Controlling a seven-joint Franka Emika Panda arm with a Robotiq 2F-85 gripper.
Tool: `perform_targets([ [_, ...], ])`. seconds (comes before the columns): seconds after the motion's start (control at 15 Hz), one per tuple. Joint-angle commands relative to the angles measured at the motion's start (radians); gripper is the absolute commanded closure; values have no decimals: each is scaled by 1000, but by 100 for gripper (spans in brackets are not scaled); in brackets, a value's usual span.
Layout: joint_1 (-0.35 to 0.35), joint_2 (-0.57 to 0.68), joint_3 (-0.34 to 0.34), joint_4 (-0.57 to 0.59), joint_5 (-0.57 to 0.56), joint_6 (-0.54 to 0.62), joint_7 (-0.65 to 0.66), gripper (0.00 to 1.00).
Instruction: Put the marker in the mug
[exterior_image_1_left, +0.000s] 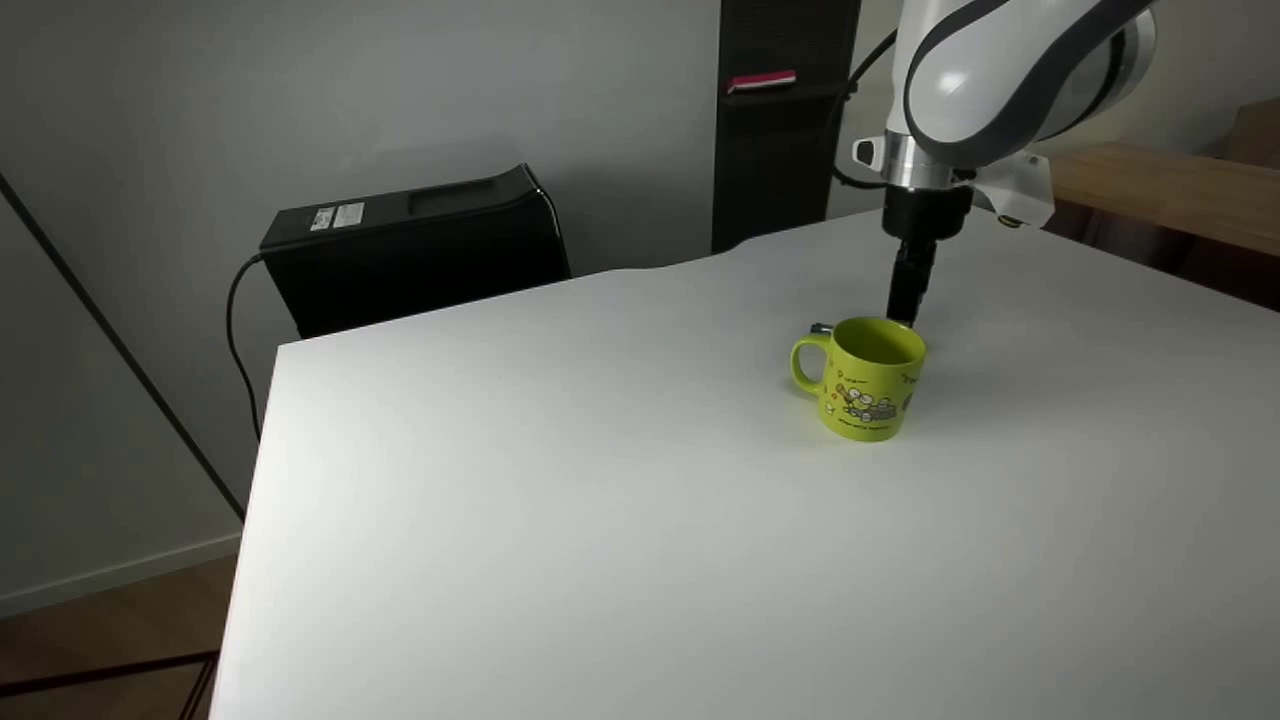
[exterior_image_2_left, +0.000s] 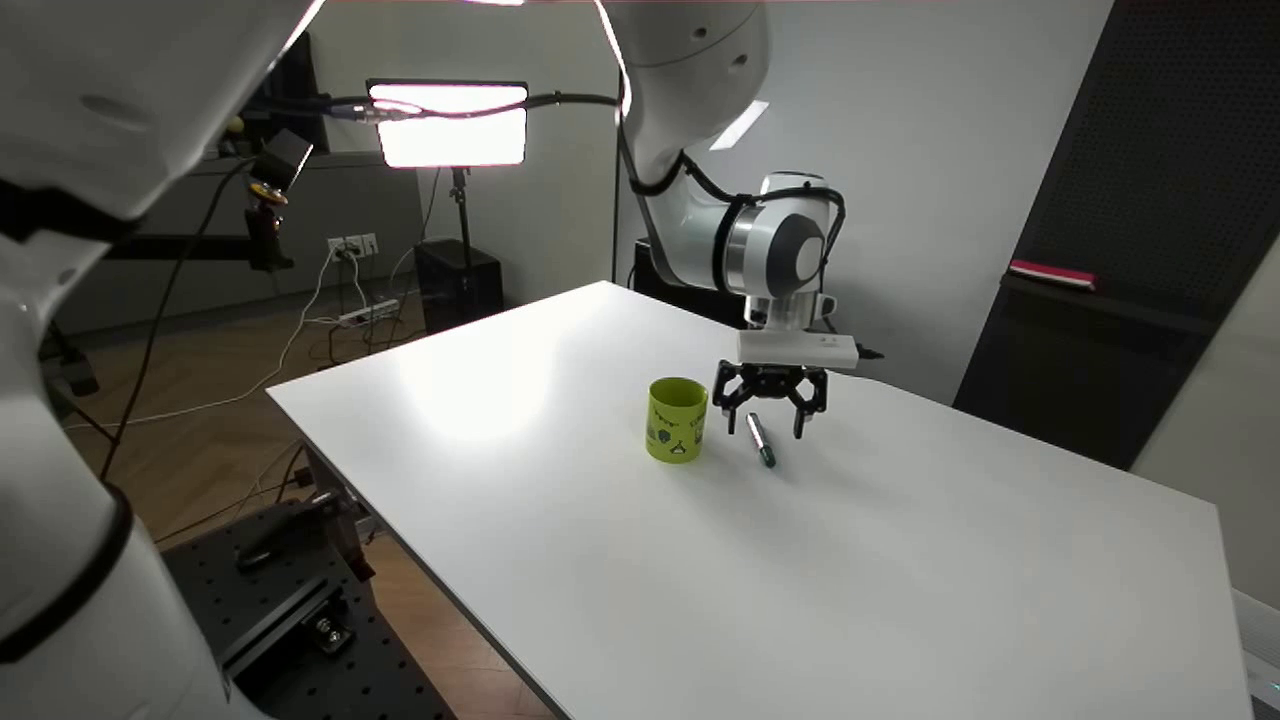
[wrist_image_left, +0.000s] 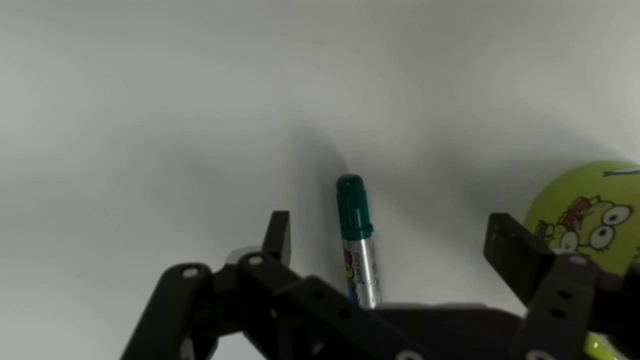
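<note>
The marker is silver with a dark green cap (exterior_image_2_left: 761, 441) and lies on the white table beside the mug. In the wrist view the marker (wrist_image_left: 358, 245) is between the fingers, nearer the left one, its lower end hidden by the gripper. In an exterior view only a bit of it (exterior_image_1_left: 821, 328) shows behind the mug. The lime-green mug (exterior_image_1_left: 868, 395) stands upright with cartoon prints and a loop handle; it also shows in an exterior view (exterior_image_2_left: 676, 425) and at the wrist view's right edge (wrist_image_left: 585, 220). My gripper (exterior_image_2_left: 765, 432) is open and empty, above the marker, fingers pointing down (wrist_image_left: 390, 215).
The white table (exterior_image_1_left: 560, 520) has its back edge near a black box-shaped device (exterior_image_1_left: 420, 250) standing behind it. A dark cabinet (exterior_image_2_left: 1120, 230) with a red-and-white item (exterior_image_2_left: 1052, 274) stands beyond the table. The mug is close beside the right finger in the wrist view.
</note>
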Motion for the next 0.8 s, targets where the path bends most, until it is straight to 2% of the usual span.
perform_targets([
  [0.0,8,27,-7,34,-33,18,21,0],
  [0.73,14,100,-10,86,-49,64,24,0],
])
